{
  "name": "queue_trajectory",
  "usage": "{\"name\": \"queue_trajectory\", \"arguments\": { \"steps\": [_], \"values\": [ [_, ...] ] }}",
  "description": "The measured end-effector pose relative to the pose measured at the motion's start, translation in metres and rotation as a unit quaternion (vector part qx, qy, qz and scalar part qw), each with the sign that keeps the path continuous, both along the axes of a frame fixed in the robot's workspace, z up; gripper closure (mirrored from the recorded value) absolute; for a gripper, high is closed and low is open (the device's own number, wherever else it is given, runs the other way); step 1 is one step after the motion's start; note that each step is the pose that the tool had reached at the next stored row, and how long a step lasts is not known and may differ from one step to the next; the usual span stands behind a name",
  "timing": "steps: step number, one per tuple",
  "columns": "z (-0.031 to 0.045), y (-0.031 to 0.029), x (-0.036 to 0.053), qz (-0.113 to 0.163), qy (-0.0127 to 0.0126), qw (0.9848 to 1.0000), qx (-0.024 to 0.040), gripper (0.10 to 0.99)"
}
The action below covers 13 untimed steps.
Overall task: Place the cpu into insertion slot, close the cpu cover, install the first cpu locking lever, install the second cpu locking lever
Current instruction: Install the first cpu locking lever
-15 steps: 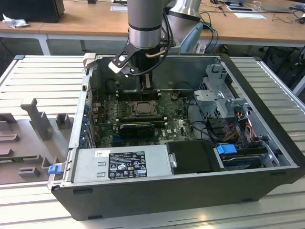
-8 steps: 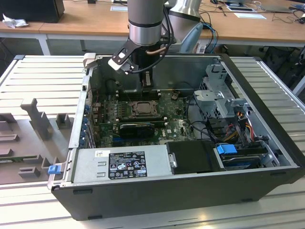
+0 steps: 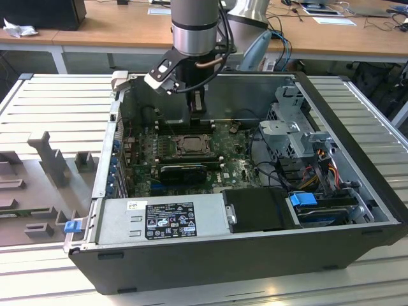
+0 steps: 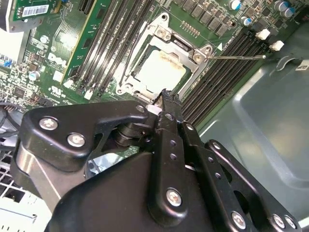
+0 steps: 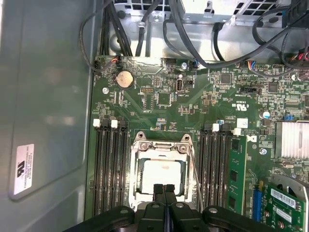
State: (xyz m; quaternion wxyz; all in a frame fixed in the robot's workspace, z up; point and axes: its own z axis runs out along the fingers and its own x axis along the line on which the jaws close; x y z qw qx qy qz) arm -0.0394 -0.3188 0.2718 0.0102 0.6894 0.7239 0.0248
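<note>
- Memory slots: beside your gripper, untouched.
- Gripper: fingers pressed together, holding nothing.
- Cpu: just ahead of your fingertips, seated in the insertion slot. The cpu cover lies flat over it.
- Locking lever: thin wire beside the fingers, apparently unlatched.
- Step, as judged: first lever. It calls for a steady push under its catch.

Near edge of cpu cover behind hand in the first wrist view

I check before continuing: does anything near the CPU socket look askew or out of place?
Yes. In the first wrist view a thin locking lever slants away from the cpu cover instead of lying along its edge. The cpu sits square.
</note>
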Motion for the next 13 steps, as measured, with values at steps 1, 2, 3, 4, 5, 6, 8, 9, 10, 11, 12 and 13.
{"name": "queue_trajectory", "arguments": {
  "steps": [1,2,3,4,5,6,8,9,10,11,12,13],
  "values": [
    [0.0013,0.0000,0.0000,0.000,0.0000,1.0000,-0.0001,0.980],
    [0.0045,0.0000,0.0000,0.000,0.0000,1.0000,-0.0003,0.980],
    [0.0076,0.0000,0.0000,0.000,0.0000,1.0000,-0.0003,0.980],
    [0.0120,0.0000,0.0000,0.000,0.0000,1.0000,-0.0003,0.980],
    [0.0144,0.0000,0.0000,0.000,-0.0001,1.0000,-0.0003,0.980],
    [0.0163,0.0000,0.0000,0.000,0.0000,1.0000,-0.0004,0.980],
    [0.0207,0.0000,0.0000,0.000,0.0000,1.0000,-0.0004,0.980],
    [0.0232,0.0000,0.0000,0.000,-0.0001,1.0000,-0.0003,0.980],
    [0.0254,0.0000,0.0000,0.000,0.0000,1.0000,-0.0003,0.980],
    [0.0256,0.0000,0.0000,0.000,-0.0001,1.0000,-0.0003,0.980],
    [0.0256,0.0000,0.0000,0.000,-0.0001,1.0000,-0.0002,0.980],
    [0.0257,0.0000,0.0000,0.006,0.0000,1.0000,-0.0003,0.980]
  ]
}}
